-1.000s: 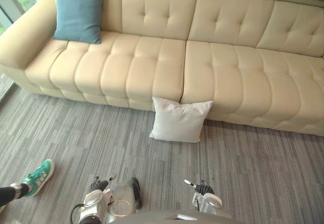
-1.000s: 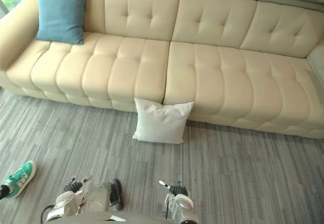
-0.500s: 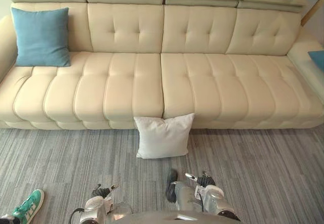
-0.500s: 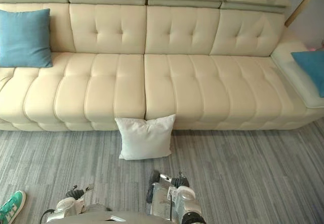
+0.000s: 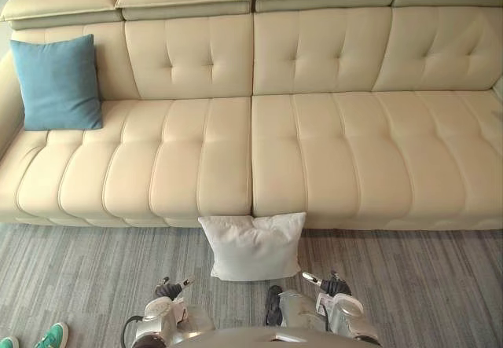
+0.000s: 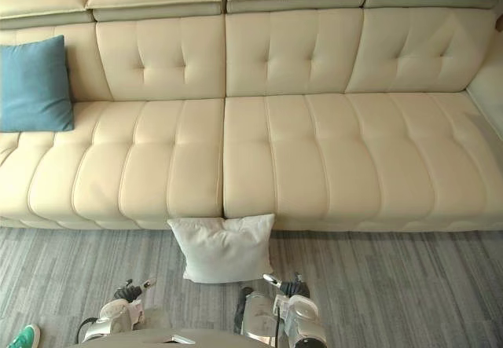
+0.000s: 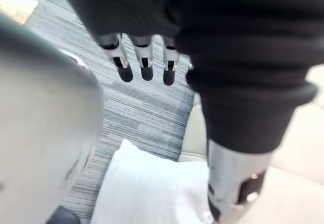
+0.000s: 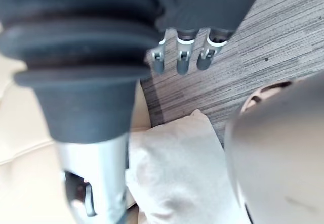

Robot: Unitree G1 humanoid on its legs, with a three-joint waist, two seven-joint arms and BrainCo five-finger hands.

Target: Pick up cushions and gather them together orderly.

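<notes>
White cushion (image 5: 253, 246) on floor (image 5: 416, 277), agst sofa (image 5: 330, 144) front.

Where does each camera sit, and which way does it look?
Left eye view: on the head, looking down at sofa, blue cushion, white cushion; left hand and right hand below.
Right eye view: beside it, same scene.
Left wrist view: along the left hand's fingers toward the white cushion.
Right wrist view: likewise along the right hand.
Shared: all show the white cushion.
</notes>
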